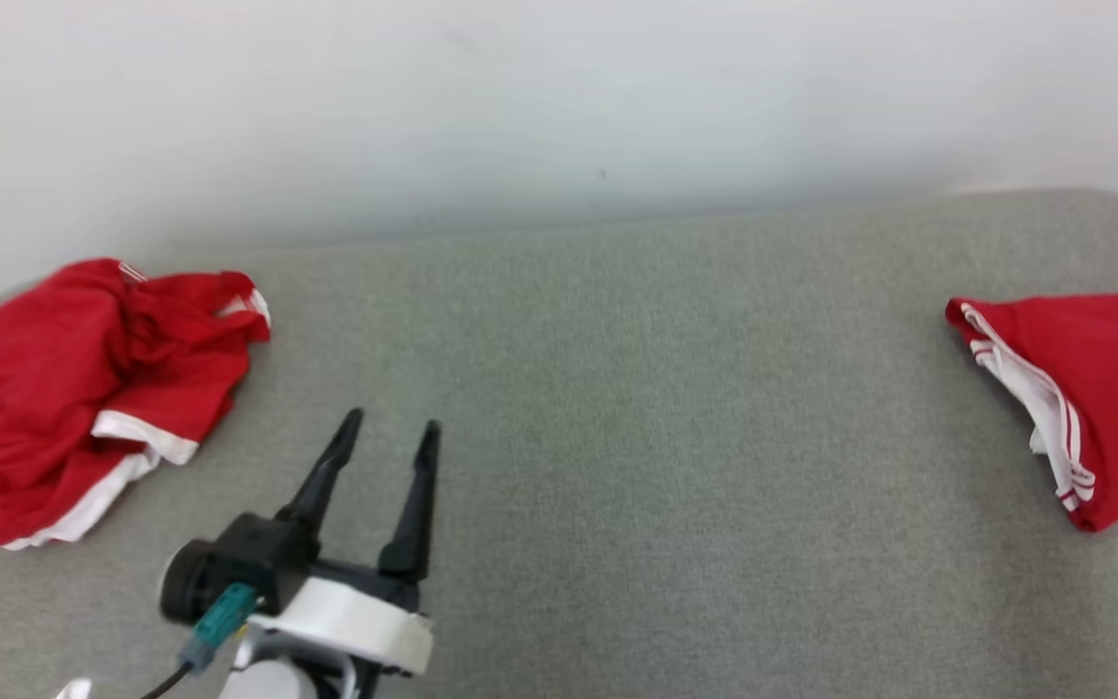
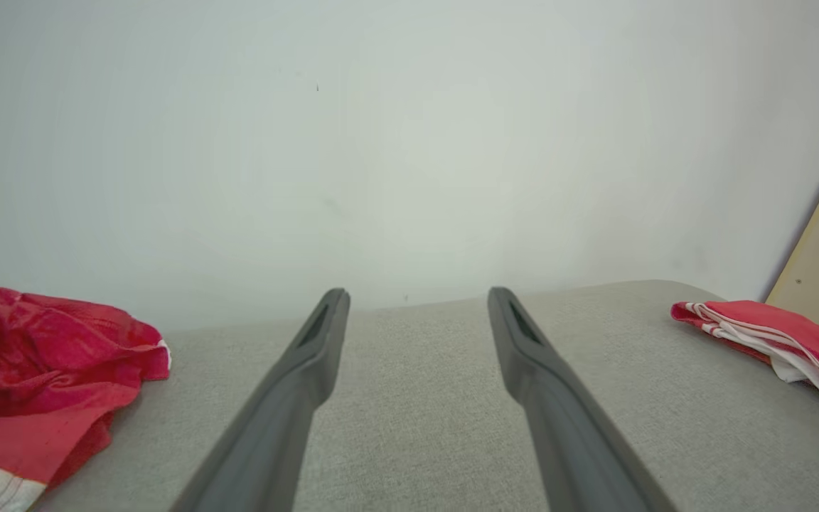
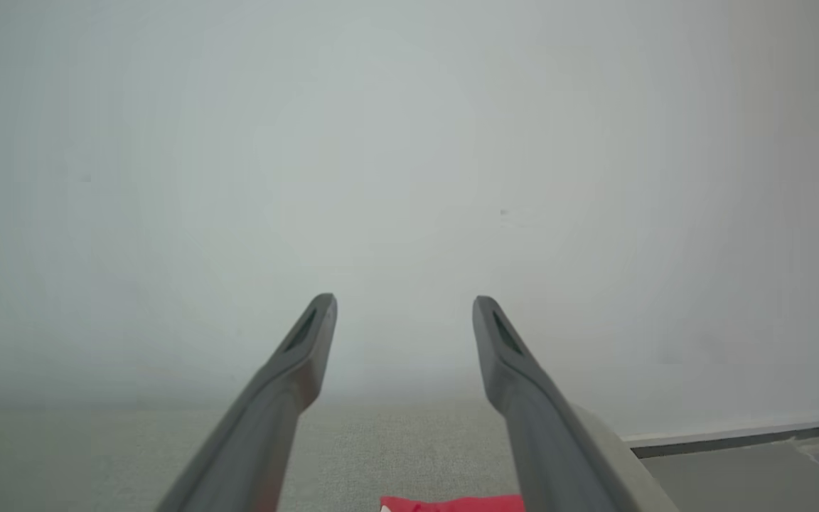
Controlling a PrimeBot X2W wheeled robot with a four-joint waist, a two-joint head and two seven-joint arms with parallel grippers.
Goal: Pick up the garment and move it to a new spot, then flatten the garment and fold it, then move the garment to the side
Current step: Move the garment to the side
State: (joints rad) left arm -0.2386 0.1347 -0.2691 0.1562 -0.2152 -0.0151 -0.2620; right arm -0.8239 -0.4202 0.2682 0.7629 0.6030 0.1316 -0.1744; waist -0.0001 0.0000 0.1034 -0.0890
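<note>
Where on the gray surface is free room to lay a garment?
The middle of the gray surface is bare, between the crumpled red garment at left and the folded red garment at right. Both ends are crowded; the left gripper is beside the crumpled one, the right gripper over the folded one.

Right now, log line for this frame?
left tool: open, over table | right tool: open, over folded red garment at right | crumpled red garment: far left, untouched
</note>
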